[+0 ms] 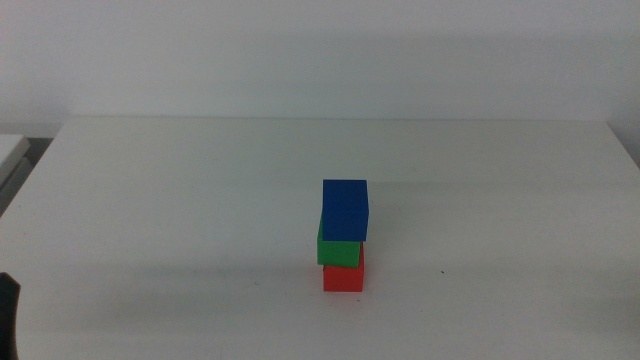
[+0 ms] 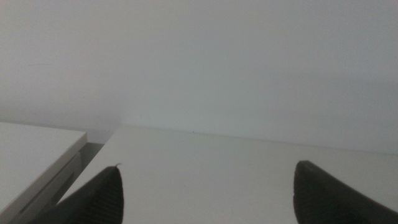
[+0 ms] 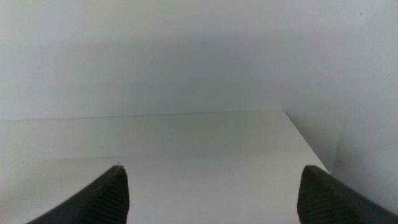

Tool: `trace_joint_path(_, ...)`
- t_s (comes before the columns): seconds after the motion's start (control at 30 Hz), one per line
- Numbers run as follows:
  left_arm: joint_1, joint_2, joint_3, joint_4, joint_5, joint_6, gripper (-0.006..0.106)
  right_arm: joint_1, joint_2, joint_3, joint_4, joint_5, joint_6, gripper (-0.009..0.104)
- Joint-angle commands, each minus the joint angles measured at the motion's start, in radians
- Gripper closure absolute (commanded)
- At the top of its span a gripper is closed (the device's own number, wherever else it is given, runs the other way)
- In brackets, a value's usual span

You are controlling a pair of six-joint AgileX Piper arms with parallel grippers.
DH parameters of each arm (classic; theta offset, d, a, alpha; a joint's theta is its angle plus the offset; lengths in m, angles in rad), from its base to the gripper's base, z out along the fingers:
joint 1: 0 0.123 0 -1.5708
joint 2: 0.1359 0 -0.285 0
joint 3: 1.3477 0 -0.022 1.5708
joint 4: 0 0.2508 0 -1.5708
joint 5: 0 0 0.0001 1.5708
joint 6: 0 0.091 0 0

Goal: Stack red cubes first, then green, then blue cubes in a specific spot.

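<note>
In the middle view a stack of three cubes stands on the white table, a little right of centre and toward the front. The red cube (image 1: 343, 275) is at the bottom, the green cube (image 1: 338, 248) sits on it, and the blue cube (image 1: 345, 209) is on top, slightly turned. The spot under the stack is hidden by the red cube. My left gripper (image 2: 205, 193) is open and empty over bare table; a dark part of it shows at the middle view's bottom left edge (image 1: 8, 315). My right gripper (image 3: 211, 193) is open and empty, out of the middle view.
The white table (image 1: 200, 200) ends at a pale wall behind. A second white surface (image 2: 31, 146) stands beside the table's left edge, with a dark gap between them. The table's right edge (image 3: 308, 143) shows in the right wrist view.
</note>
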Motion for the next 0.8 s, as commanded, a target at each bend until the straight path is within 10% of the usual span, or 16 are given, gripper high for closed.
trace_joint_path(0.0,0.001,-0.004,0.0,0.005,0.0,-0.006,0.007,-0.008,-0.005,0.003,-0.011,-0.013,-0.003,0.007)
trace_joint_path(0.77,0.031,-0.004,0.0,0.009,-0.044,-0.006,0.007,-0.008,-0.005,0.003,-0.011,-0.013,-0.003,0.007)
